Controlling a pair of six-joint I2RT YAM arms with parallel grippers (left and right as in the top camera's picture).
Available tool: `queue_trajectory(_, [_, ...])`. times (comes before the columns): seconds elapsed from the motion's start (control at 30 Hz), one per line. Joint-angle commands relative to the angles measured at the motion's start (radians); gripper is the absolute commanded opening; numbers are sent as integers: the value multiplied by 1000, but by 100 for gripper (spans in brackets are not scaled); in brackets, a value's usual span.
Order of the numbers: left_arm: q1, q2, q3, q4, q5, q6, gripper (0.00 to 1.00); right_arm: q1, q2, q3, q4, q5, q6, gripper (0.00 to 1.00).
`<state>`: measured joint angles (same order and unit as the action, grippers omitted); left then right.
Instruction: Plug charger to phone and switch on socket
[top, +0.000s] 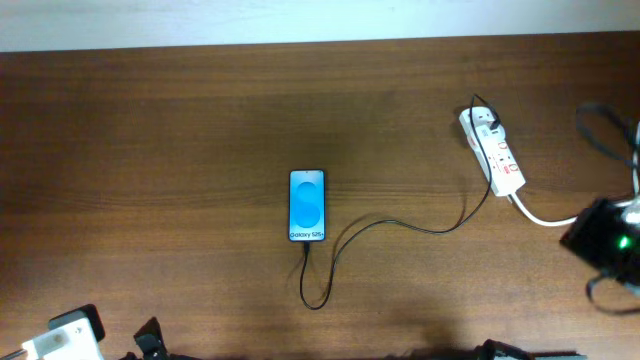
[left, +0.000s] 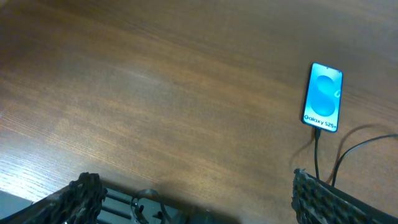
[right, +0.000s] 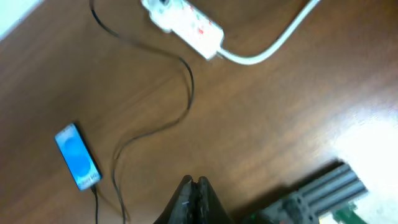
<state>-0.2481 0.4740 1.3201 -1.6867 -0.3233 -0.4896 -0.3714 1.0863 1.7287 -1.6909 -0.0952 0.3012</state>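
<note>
The phone (top: 307, 205) lies flat at the table's middle, its blue screen lit; it also shows in the left wrist view (left: 323, 98) and the right wrist view (right: 78, 155). The black charger cable (top: 400, 223) meets the phone's lower edge, loops toward the front, then runs right and up to the white socket strip (top: 495, 150), where it is plugged in at the far end. My left gripper (left: 196, 199) is open and empty, high near the front edge, well left of the phone. My right gripper (right: 194, 186) is shut and empty, above bare table, apart from the socket (right: 183, 25).
The socket's thick white cord (top: 540, 215) runs right toward my right arm (top: 605, 240) at the table's right edge. My left gripper's wrist camera shows at the front left corner. A pale wall strip borders the table's far edge.
</note>
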Motion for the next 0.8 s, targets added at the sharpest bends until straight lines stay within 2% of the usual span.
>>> queue_trajectory(0.0, [2,0,3,-1,-13,6,99,5,-92,-124,-8,-6,-13,4])
queue_trajectory(0.13, [2,0,3,-1,-13,6,99,5,-183,-253,-8,-28,-13,5])
queue_trajectory(0.2, [2,0,3,-1,-13,6,99,5,-222,-300,-8,-24,-15,11])
queue_trajectory(0.27, [2,0,3,-1,-13,6,99,6,-246,-326,-8,-24,-37,32])
queue_trajectory(0.3, [2,0,3,-1,-13,6,99,6,-263,-338,-8,-24,-37,49])
queue_trajectory(0.37, [2,0,3,-1,-13,6,99,6,-278,-338,-8,-24,-43,61])
queue_trajectory(0.43, [2,0,3,-1,-13,6,99,5,-290,-338,-8,-24,-69,98])
queue_trajectory(0.77, [2,0,3,-1,-13,6,99,5,-316,-338,-7,-39,-84,98])
